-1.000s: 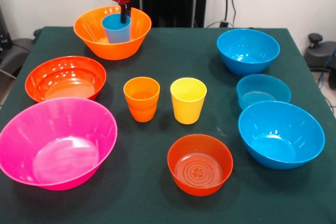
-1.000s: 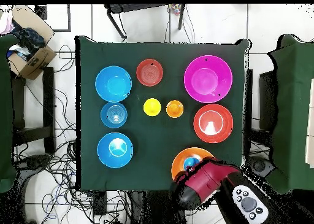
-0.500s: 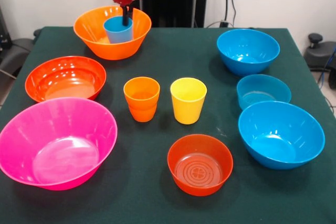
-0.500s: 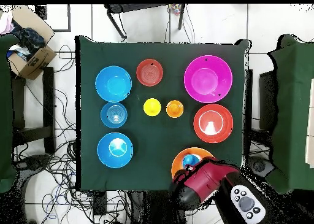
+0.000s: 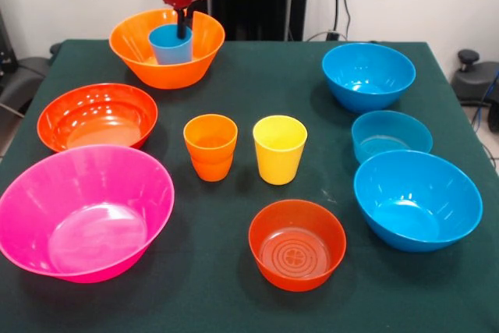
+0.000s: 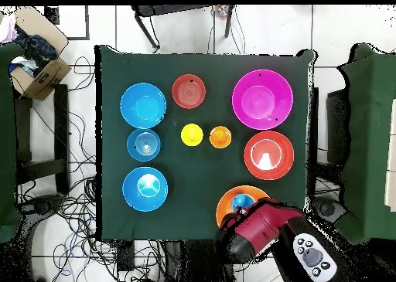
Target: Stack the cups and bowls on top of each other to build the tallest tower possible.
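Dark green table: blue cup sits as high in big orange bowl as before; gripper reaches into it, finger spacing unclear. Tower begun.

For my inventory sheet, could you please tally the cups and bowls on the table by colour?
Blue: 4, three bowls and a cup
Orange: 2, a big bowl and a cup
Red-orange: 2 bowls
Pink: 1 bowl
Yellow: 1 cup
Total: 10

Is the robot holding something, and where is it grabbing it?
Its gripper reaches into the blue cup at the rim, inside the orange bowl; an actual grip cannot be told.
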